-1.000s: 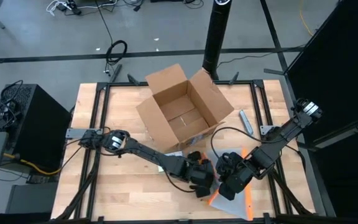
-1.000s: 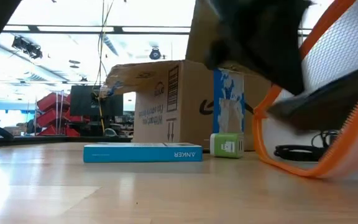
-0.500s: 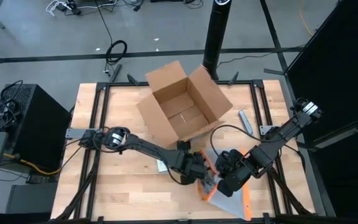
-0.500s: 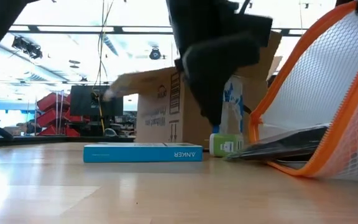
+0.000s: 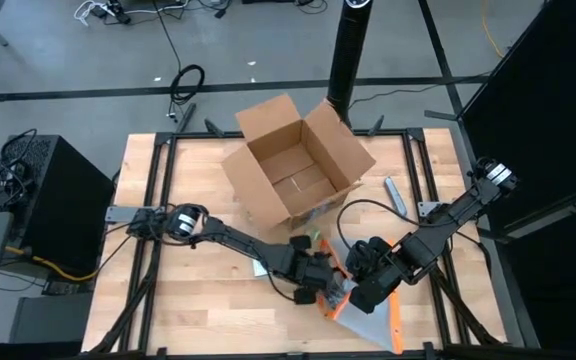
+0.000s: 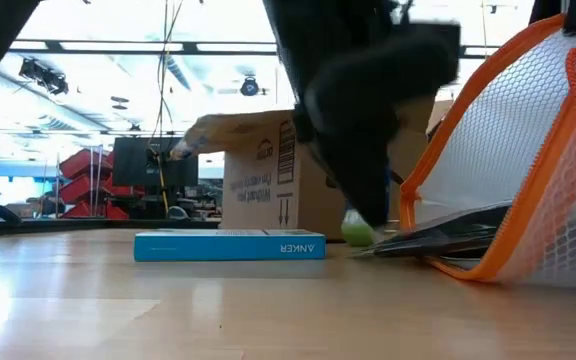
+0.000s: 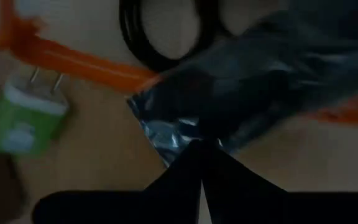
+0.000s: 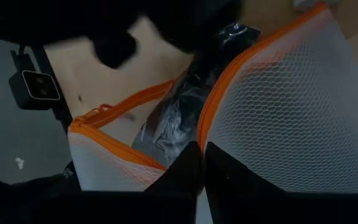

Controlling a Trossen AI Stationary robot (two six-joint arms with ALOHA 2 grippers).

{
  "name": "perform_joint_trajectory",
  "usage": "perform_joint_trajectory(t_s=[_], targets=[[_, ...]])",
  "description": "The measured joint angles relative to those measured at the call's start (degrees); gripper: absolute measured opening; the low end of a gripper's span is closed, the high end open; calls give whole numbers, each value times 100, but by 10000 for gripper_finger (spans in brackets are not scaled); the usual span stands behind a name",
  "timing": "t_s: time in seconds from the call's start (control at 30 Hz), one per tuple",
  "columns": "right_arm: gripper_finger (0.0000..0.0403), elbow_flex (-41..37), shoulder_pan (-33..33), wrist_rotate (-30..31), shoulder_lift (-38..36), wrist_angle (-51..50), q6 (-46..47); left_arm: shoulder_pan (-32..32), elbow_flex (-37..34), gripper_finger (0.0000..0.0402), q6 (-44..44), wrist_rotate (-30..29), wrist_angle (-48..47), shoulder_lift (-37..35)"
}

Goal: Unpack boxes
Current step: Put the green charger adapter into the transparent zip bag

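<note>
Cardboard box stands open and looks emptied, toward the table's back edge. Just in front of it lie a green charger and blue carton. Nearer me, my left gripper pinches a dark foil packet at the mesh pouch mouth; my right gripper clamps the pouch's orange rim. Step: emptying the pouch. Next, I'd draw the packet clear.
</note>
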Motion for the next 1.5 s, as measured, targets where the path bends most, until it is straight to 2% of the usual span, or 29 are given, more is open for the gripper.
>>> perform_joint_trajectory(t_s=[0.13,0.23,0.37,0.87,1.0,1.13,1.27,1.37,1.5], targets=[[0,0,-1,-34,-2,-677,106,23,53,0,15,-393,-704,-309],[0,0,-45,-104,-3,-1143,223,235,-29,0,133,-416,-629,-509],[0,0,-89,-173,-8,-1290,229,598,-33,0,510,-422,-371,-544],[0,0,-57,-179,-363,-1693,451,1192,-2,26,3107,623,343,-549],[0,0,-75,-175,-365,-1552,356,1191,-11,71,3593,645,623,-549],[0,0,-105,-167,-365,-1482,343,1188,-49,124,3642,571,608,-542],[0,0,-82,-156,-365,-1478,355,1165,-43,161,3361,-261,-273,-542],[0,0,-26,-155,-365,-1477,421,1164,-21,178,2553,-291,-1488,-545],[0,0,62,-156,-366,-1499,444,867,-21,178,2036,-218,-1861,-905]])
